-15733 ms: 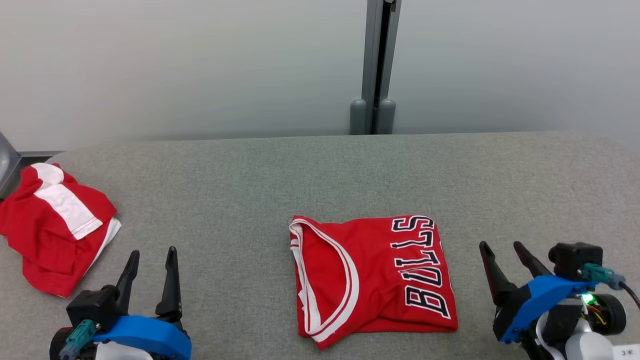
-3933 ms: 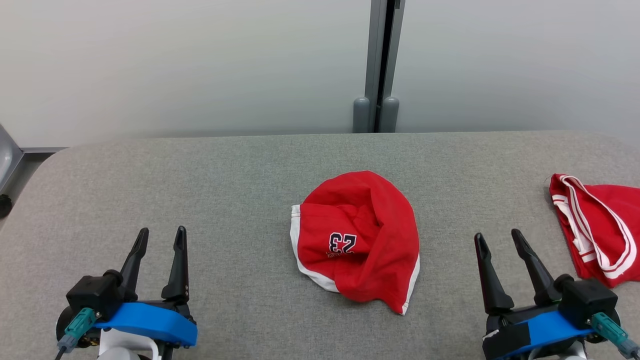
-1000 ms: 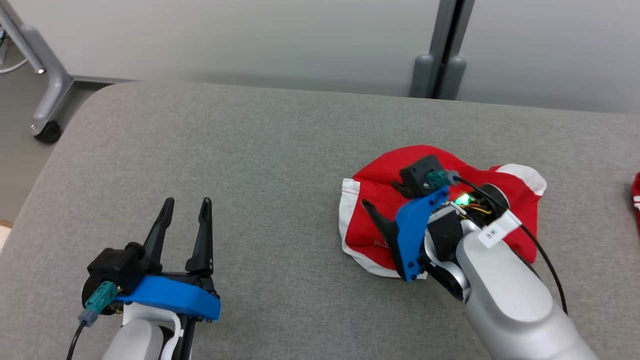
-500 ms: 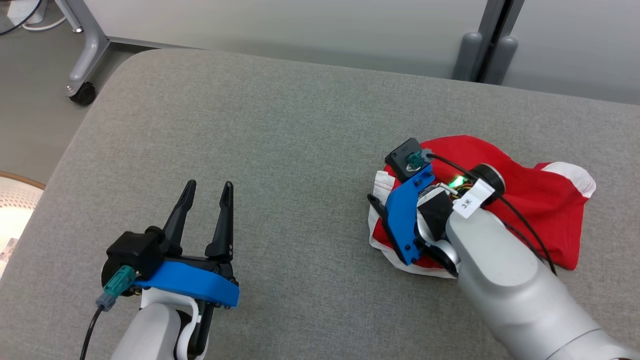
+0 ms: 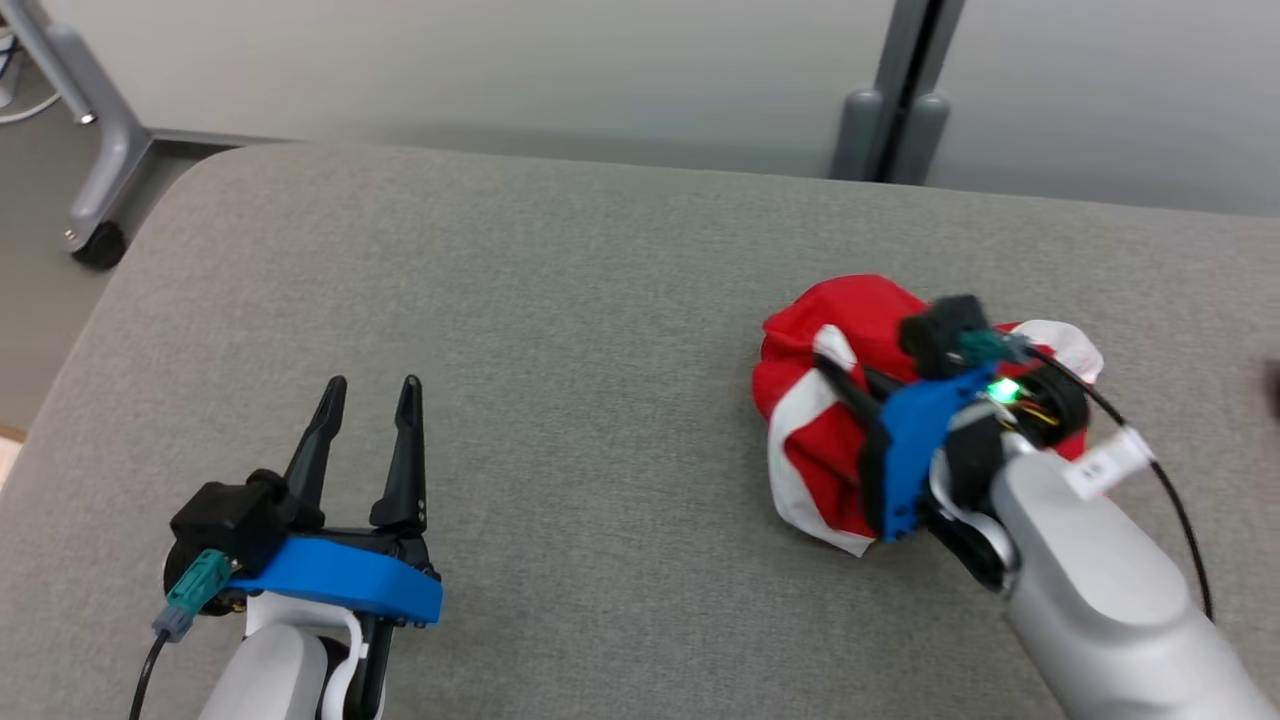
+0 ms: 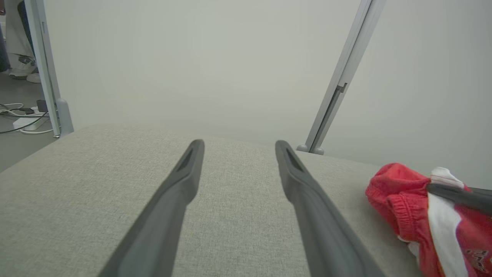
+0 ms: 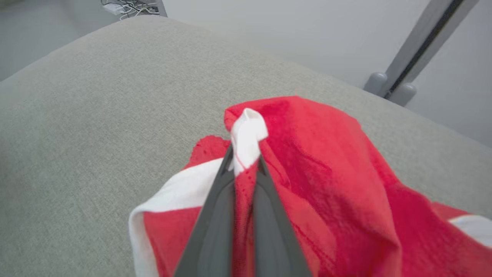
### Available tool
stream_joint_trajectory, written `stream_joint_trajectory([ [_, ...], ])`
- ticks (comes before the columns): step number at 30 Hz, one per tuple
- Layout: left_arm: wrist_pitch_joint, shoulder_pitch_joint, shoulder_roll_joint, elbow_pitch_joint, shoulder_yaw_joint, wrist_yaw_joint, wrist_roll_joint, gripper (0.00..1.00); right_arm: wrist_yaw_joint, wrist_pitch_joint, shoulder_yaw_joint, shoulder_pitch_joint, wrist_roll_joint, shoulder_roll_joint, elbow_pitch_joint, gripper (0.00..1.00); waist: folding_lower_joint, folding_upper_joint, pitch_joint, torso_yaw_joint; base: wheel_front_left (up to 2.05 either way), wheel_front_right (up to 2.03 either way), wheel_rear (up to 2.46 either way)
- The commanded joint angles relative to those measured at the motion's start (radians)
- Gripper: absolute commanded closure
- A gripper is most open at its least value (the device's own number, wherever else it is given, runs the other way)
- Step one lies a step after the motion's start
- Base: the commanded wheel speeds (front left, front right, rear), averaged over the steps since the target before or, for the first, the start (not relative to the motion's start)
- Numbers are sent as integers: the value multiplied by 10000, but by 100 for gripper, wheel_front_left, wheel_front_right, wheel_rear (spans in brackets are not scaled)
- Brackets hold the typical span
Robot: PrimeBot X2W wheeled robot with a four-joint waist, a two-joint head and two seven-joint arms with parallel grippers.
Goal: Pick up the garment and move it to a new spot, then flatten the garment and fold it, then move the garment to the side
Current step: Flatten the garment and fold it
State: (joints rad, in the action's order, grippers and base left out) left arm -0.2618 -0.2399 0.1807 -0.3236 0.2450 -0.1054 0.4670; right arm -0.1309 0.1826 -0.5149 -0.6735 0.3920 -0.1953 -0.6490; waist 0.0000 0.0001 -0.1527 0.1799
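Closing since half a second ago, the right gripper (image 5: 830, 368) is now pinching a white-trimmed fold of the red garment (image 5: 805, 325). The garment is bunching into a tighter heap than the flatter spread it showed before. In the right wrist view the two dark fingers (image 7: 215, 215) are pressing almost together, with red cloth and the white band squeezing up between their tips. The rest of the garment (image 7: 326, 154) is draping away to the right of that view. The heap is sitting on the grey padded table (image 5: 550, 300), right of centre and towards the far edge, below a grey post (image 5: 900, 90). The left gripper (image 5: 372, 385) is hovering over bare table at the near left, well apart from the garment. Its fingers (image 6: 184, 181) are standing wide apart and holding nothing. A caster wheel (image 5: 100, 245) is showing on the floor beyond the table's left corner.
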Motion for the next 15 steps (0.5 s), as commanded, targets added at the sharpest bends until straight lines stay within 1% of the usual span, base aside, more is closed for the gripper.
stream_joint_trajectory([
  [1,-42,188,64,95,-87,51,-18,0,3,-285,648,772,28,-227,555,100,0,-1,208,-321,0,0,0],
  [5,-42,369,178,187,-233,89,5,0,1,-568,2285,2295,-254,-335,1763,100,0,-1,302,-705,0,0,0],
  [7,-42,428,196,218,-239,79,8,0,1,-670,3183,3093,-388,-136,2458,100,0,-1,334,-859,0,0,0],
  [10,-41,485,233,242,-241,94,36,0,1,-559,4240,4170,-660,261,3358,100,0,-1,382,-1089,0,0,0],
  [11,-37,490,243,243,-227,92,35,0,1,-512,4546,4468,-771,394,3612,81,0,-1,391,-1153,0,0,0],
  [12,-29,488,249,241,-218,97,38,0,1,-442,4829,4721,-939,530,3815,25,0,-1,402,-1221,0,0,0],
  [13,-23,473,244,246,-198,98,42,0,1,-388,5061,4942,-1035,676,4005,0,0,-1,410,-1266,0,0,0],
  [15,-16,465,265,239,-192,104,55,0,1,-283,5420,5286,-1354,930,4332,0,0,-1,437,-1360,0,0,0],
])
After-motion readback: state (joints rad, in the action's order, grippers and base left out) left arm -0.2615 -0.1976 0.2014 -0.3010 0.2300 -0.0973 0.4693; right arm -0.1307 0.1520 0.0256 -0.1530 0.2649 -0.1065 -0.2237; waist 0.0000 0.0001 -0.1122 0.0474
